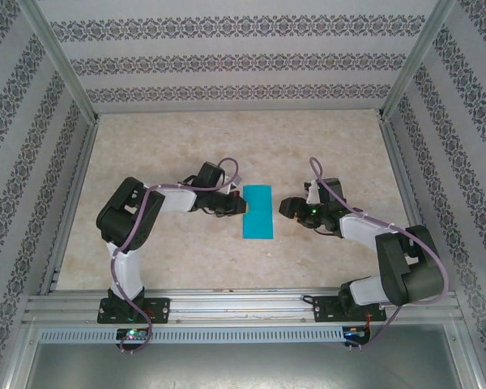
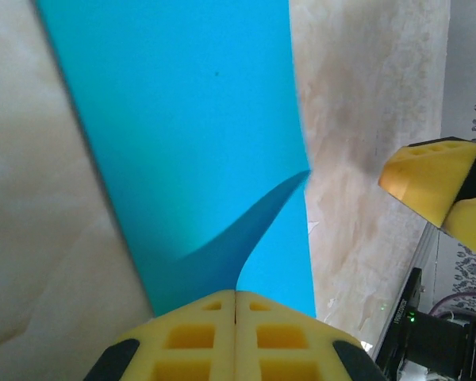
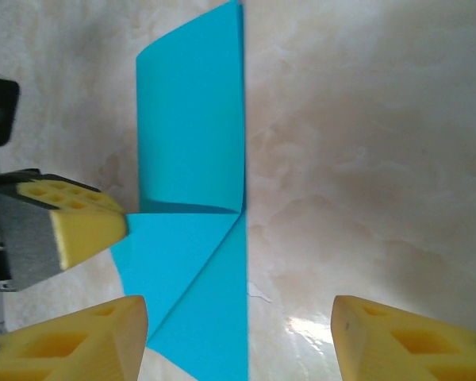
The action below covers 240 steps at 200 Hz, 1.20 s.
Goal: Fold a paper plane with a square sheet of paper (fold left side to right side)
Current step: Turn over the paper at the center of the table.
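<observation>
On the pale marbled table lies the teal sheet of paper. It is already doubled into a narrow strip and sits in the gap between the two pincers, one at each long edge.

The left pincer is at the strip's left edge with its jaws pressed together. From its own camera a raised ridge of paper runs straight into the seam between the yellow pads, so I take it to be nipping the upper layer. The right pincer hangs just off the opposite edge, jaws wide apart and gripping nothing. Seen from its wrist, the strip's straight edge runs down the middle of that gap.

The left-over-right fold looks made but not settled. The top layer bows up beyond the left pincer's tip, and a slanted crease shows on the near side of it. My guess is that a layer is being lifted or adjusted.

Next, the left pincer must carry its pinched layer toward the right pincer without dragging the whole strip. The right one would do well to come down and pin the paper flat.
</observation>
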Tool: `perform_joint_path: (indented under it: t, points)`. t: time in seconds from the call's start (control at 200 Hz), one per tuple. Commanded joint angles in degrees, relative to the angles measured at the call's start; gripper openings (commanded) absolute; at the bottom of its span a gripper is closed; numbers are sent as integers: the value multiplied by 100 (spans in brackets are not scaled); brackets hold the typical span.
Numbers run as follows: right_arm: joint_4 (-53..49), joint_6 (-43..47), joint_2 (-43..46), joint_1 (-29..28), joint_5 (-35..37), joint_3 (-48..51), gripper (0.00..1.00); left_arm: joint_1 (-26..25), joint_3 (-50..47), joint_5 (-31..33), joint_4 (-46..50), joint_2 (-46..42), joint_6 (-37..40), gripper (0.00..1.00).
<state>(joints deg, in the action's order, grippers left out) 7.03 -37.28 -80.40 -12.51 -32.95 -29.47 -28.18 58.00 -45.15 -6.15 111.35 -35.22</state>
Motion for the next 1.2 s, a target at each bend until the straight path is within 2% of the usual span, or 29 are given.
perform_joint_path:
  t: [0.0, 0.19, 0.515, 0.63, 0.759, 0.829, 0.959, 1.019, 1.194]
  points:
    - [507, -160, -56, -43, -433, 82, 62, -56, -278, 186, -585, -485, -85, 1]
    - [1117, -410, -348, -283, -590, -10, 62, -56, -629, 392, -1068, -873, -263, 1]
    - [1658, -592, -1147, -732, -519, -524, 60, -56, -578, 345, -979, -729, -242, 1]
    - [1870, -701, -1466, -837, -555, -666, 54, -57, -562, 333, -961, -691, -248, 1]
    - [1915, -728, -1694, -928, -557, -788, 39, -56, -513, 349, -829, -651, -187, 3]
    - [1974, -725, -1733, -928, -538, -775, 29, -56, -520, 400, -761, -691, -155, 9]
    - [1987, -607, -1654, -894, -508, -724, 8, -15, -579, 716, -485, -1040, -8, 35]
    - [2016, -525, -1545, -843, -506, -679, 0, 58, -678, 840, -457, -1310, 3, 41]
    - [2340, -105, -1043, -603, -789, -554, 0, 412, -1079, 1042, -453, -2361, -60, 63]
